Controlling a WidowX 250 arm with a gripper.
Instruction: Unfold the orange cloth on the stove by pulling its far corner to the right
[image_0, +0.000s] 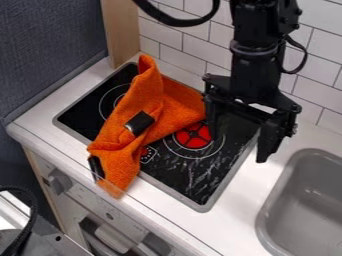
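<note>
Grey sink (282, 202) sits beside the stove (177, 181), whose orange cloth (140, 130) lies near 2 wide-spread fingers (268, 139).

Rough orange cloth (177, 100), glossy black stovetop (194, 182), pale wood post (120, 32)

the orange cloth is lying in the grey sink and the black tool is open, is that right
The cloth's place is wrong: the camera view shows the orange cloth lying on the stove, not in the grey sink. The black tool is open.

Stove (207, 187): orange cloth (121, 145) draped across its left part; gripper (239, 132) above its right; grey sink (280, 200) to its right.
</note>
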